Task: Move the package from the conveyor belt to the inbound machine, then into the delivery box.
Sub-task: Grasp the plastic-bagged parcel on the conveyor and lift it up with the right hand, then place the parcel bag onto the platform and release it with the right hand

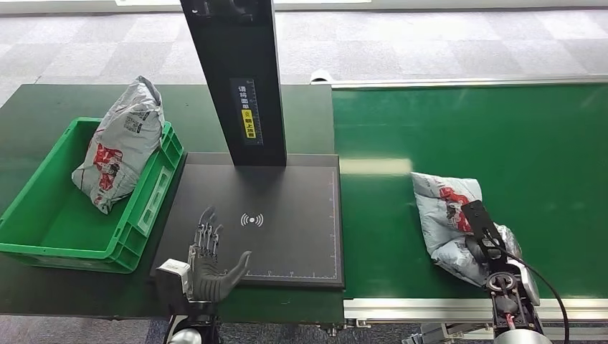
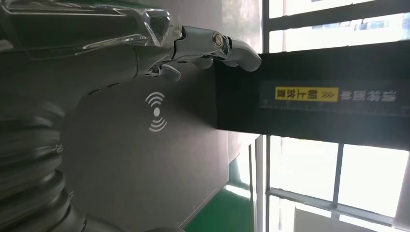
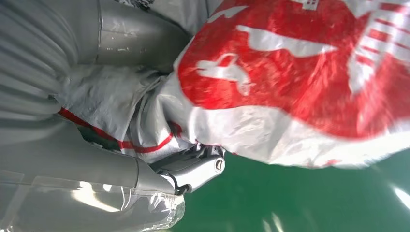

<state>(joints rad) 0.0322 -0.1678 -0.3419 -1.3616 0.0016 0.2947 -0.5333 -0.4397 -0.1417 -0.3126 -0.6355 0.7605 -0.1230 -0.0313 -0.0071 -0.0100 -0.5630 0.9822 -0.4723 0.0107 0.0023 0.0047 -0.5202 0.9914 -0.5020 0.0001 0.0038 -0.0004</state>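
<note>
box (image 1: 43,240): green, left of the scanner, touching its edge; one grey-and-red bag (image 1: 118,147) already leans inside it; a second drop could land on that bag and slide over the rim.
left hand (image 1: 208,261): hovers over the scanner's near left part, fingers (image 2: 237,50) apart, holding nothing; risk is that it sits where the package must be set down and gets bumped.
scanner (image 1: 287,236): black pad with a post (image 1: 233,79); the post could catch a high carry.
package (image 1: 448,215): held just above the belt (image 1: 502,136), right of the scanner.
right hand (image 1: 484,240): on the package's near end, fingers (image 3: 198,169) clamped on loose film; thin wrap may slip or tear on lifting.
</note>
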